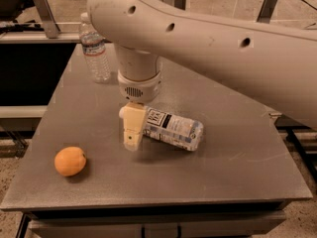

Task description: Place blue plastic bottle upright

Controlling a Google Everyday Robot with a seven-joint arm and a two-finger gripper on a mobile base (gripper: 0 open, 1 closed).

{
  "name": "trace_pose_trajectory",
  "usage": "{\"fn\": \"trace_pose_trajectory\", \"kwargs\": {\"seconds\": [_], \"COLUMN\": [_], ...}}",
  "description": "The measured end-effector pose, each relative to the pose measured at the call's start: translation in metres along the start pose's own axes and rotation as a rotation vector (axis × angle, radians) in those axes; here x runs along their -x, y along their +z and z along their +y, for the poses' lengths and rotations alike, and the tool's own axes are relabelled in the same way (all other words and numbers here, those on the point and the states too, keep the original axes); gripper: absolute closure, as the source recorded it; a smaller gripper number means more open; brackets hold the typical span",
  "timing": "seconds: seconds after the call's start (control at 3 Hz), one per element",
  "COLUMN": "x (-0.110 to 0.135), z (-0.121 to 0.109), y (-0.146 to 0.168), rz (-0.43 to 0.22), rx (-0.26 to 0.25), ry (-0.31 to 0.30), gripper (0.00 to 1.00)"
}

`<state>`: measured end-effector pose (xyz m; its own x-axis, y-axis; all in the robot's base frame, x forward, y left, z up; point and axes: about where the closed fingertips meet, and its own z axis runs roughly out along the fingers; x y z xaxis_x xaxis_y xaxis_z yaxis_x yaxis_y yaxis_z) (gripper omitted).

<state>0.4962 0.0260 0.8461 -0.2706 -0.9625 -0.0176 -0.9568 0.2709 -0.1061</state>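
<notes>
Blue plastic bottle point(171, 129) is lying on its side mid-table, long axis running left-right. The right end looks like the base, so the cap end should be on the left, hidden behind the gripper point(132, 135). The gripper is down at table level right at that left end, with the wrist housing directly above it. You can't tell from this view whether the jaws are open or clamped on the neck, because the far side is hidden.

Handling, my read:
- **Weight:** thin clear plastic, probably light. I can't see whether there's liquid inside.
- **Walls:** they'll likely buckle if you squeeze mid-body, and the wrap label looks slick.
- **Rolling:** the body is round, so it'll roll near or far if you nudge it off-axis.
- **Grip point:** best hold is likely the neck just under the cap, or the shoulder. That's the stiffest part, and it lets you pivot the base down onto the table point(233, 187).
- **Release:** it's tall for its footprint, so set it down square and let go gently or it tips.

Around it:
- **Orange point(70, 160):** near-left, well apart from the bottle. It's out of the swing path if you pivot about the base end.
- **Slim clear bottle point(95, 51):** upright at far-left, also well apart from the target but near the wrist. Watch it when you lift and rotate.
- **Arm point(223, 48):** spans the far right and hides the table behind it.

Stand the bottle about where its base now lies.
</notes>
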Motion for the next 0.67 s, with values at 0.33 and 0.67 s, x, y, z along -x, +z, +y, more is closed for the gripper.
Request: {"fn": "trace_pose_trajectory", "kwargs": {"seconds": [0.33,0.67], "x": [-0.0143,-0.0225], "z": [-0.0046,-0.0053], "y": [0.0074,0.0146], "rz": [-0.027,-0.071], "rx": [0.024,0.062], "ry": [0.083,0.136], "gripper": [0.07,0.25]}}
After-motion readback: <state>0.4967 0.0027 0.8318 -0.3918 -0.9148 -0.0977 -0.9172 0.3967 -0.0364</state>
